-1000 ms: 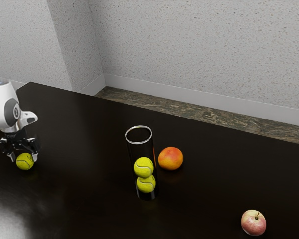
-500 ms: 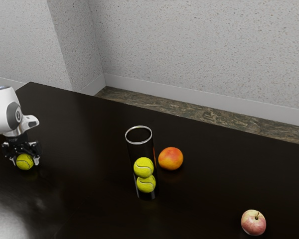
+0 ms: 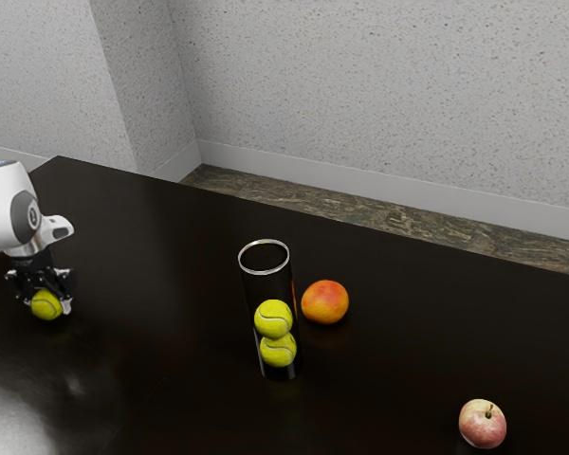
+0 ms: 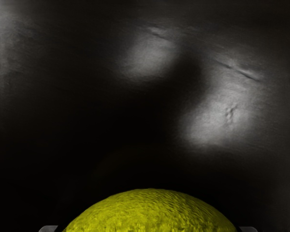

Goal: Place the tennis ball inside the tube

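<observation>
At the exterior view's far left, my gripper (image 3: 47, 306) points down, its fingers closed on a yellow-green tennis ball (image 3: 45, 304) from two sides. In the wrist view the ball (image 4: 150, 212) bulges up at the lower edge, with a fingertip's edge close at each side of it. A clear tube (image 3: 265, 271) with a pale rim stands upright in the middle of the table, well apart from my hand. Two other tennis balls, an upper one (image 3: 273, 319) and a lower one (image 3: 278, 350), are stacked inside the tube.
An orange fruit (image 3: 324, 302) lies close beside the tube, on the exterior view's right of it. A red-and-yellow apple (image 3: 483, 424) rests farther toward the exterior view's lower right. The dark tabletop (image 3: 161, 313) stretches between my hand and the tube.
My gripper first came down a little around the ball and its fingers drew in. Since then hand and ball have shifted slightly upward together in the exterior view.
</observation>
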Robot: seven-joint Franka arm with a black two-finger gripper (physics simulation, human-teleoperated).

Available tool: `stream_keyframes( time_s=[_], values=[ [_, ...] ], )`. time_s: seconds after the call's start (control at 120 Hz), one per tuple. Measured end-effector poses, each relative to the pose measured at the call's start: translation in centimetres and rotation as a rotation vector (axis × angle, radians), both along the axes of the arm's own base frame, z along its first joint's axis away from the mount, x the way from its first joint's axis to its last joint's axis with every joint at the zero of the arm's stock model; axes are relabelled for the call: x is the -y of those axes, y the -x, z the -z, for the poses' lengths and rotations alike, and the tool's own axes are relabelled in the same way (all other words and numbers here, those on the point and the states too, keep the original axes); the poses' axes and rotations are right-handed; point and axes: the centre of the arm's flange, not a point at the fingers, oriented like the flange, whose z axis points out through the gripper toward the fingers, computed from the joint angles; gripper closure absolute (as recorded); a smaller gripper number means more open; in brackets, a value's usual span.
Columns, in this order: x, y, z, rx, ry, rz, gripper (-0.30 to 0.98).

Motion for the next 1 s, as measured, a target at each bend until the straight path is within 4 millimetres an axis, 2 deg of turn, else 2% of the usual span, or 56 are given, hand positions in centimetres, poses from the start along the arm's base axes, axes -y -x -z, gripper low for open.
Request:
stream_keyframes(
  time_s=[0.067, 0.117, 0.208, 0.308, 0.375, 0.475, 0.575, 0.675, 0.783, 0.892, 1.0],
  values=[
    [0.5, -0.5, -1.8, 0.026, -0.001, 0.012, 0.33],
    [1.8, -1.3, -4.7, 0.067, 0.0, 0.039, 0.33],
    [5.4, -3.0, -10.2, 0.136, 0.009, 0.116, 0.31],
    [9.7, -4.6, -13.6, 0.172, 0.028, 0.2, 0.3],
    [12.9, -6.5, -16.3, 0.201, 0.031, 0.266, 0.3],
    [18.9, -9.7, -20.9, 0.255, 0.04, 0.378, 0.3],
    [25.1, -11.6, -24.3, 0.284, 0.059, 0.476, 0.29],
    [31.4, -12.6, -26.2, 0.298, 0.081, 0.564, 0.29],
    [36.8, -12.7, -27.5, 0.308, 0.11, 0.624, 0.29],
    [39.9, -12.5, -27.2, 0.294, 0.132, 0.641, 0.29],
    [41.6, -12.6, -26.2, 0.272, 0.141, 0.638, 0.29]
  ],
)
